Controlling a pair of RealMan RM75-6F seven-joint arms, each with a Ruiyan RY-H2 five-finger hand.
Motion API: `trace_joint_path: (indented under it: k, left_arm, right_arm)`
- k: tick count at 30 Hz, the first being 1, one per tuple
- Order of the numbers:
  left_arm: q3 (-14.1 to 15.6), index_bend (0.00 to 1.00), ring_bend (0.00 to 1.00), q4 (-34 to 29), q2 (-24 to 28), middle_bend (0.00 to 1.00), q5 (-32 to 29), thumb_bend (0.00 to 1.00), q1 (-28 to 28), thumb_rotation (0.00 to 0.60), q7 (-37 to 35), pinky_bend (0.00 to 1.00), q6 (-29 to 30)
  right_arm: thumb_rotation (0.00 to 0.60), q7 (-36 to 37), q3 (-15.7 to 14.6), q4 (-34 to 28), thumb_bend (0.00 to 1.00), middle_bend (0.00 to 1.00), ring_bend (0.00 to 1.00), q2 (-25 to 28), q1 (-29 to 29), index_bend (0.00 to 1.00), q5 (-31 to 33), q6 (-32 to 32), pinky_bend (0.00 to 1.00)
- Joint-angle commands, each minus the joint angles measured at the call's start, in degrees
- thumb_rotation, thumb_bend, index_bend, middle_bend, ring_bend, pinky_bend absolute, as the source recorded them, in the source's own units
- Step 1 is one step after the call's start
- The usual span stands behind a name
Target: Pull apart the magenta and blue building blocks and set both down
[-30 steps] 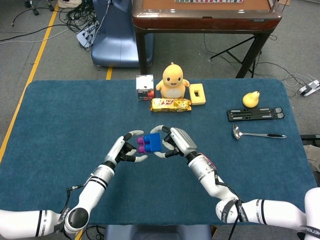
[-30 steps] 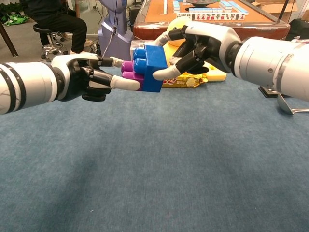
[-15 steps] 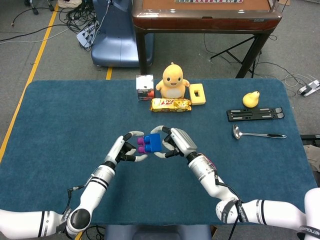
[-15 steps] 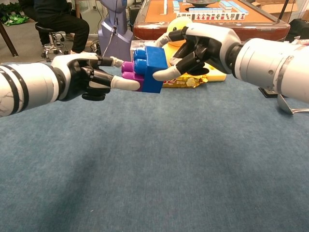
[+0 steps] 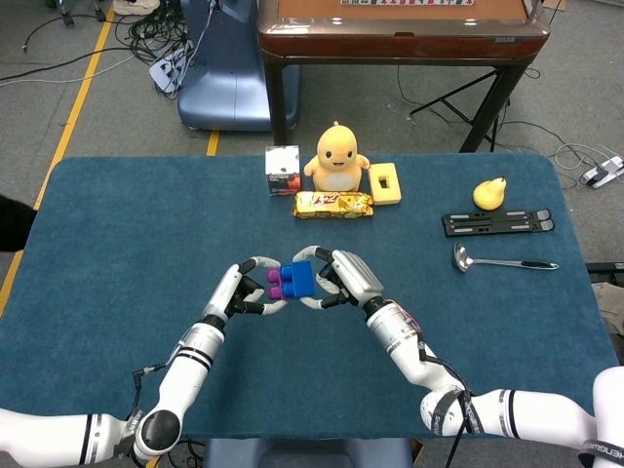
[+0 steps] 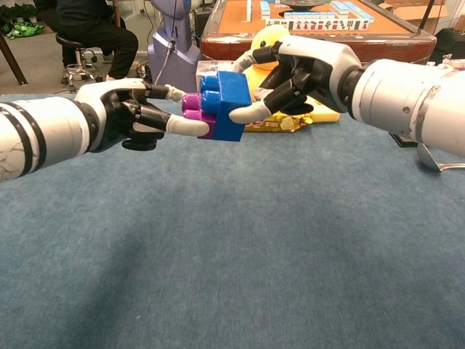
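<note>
A blue block (image 5: 298, 279) (image 6: 224, 105) and a magenta block (image 5: 276, 285) (image 6: 194, 109) are still joined and held in the air above the blue table (image 5: 117, 253). My left hand (image 5: 243, 289) (image 6: 127, 113) pinches the magenta end between thumb and finger. My right hand (image 5: 341, 278) (image 6: 309, 69) grips the blue end from the other side. Both hands meet over the middle of the table.
At the back stand a yellow plush toy (image 5: 336, 156), a small box (image 5: 282, 169), a snack bar (image 5: 332, 204) and a yellow block (image 5: 384, 183). On the right lie a pear (image 5: 489, 193), a black stand (image 5: 497, 223) and a ladle (image 5: 502, 261).
Both hands and the joined blocks have stayed in place; the blocks remain together.
</note>
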Motion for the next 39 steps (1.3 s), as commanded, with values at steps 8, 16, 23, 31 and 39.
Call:
trace_joint_path:
  k: [8,16,23,31,39]
  left_arm:
    - [-0.73,0.51,1.0,0.65,-1.88,1.0,1.73,0.0,0.84,0.6,0.34,1.0,2.67]
    - [-1.01,0.53,1.0,0.84,-2.32,1.0,2.22,0.0,1.56,0.6,0.63,1.0,3.01]
    - [-1.25,0.53,1.0,0.97,-2.52,1.0,2.22,0.0,2.11,0.6,0.82,1.0,2.87]
    - [-1.32,0.53,1.0,1.0,-2.19,1.0,2.06,0.0,2.83,0.6,1.11,1.0,2.44]
    - [-0.23,0.53,1.0,1.01,-1.36,1.0,2.15,0.0,3.66,0.6,1.9,1.0,1.68]
  right_arm:
    - [0.6,0.06,-0.11,-0.08,0.3,1.0,1.0,0.15,-0.28,0.55,-0.2,0.21,1.0]
    - [0.6,0.13,-0.34,-0.36,0.31,1.0,1.0,0.45,-0.73,0.55,-0.35,0.49,1.0]
    - [0.6,0.21,-0.55,-0.57,0.31,1.0,1.0,0.79,-1.16,0.55,-0.47,0.67,1.0]
    - [0.6,0.36,-1.19,-1.19,0.31,1.0,1.0,1.59,-2.12,0.55,-0.9,1.07,1.0]
    - [0.6,0.03,-2.1,-1.79,0.31,1.0,1.0,3.09,-3.27,0.55,-0.96,1.3,1.0]
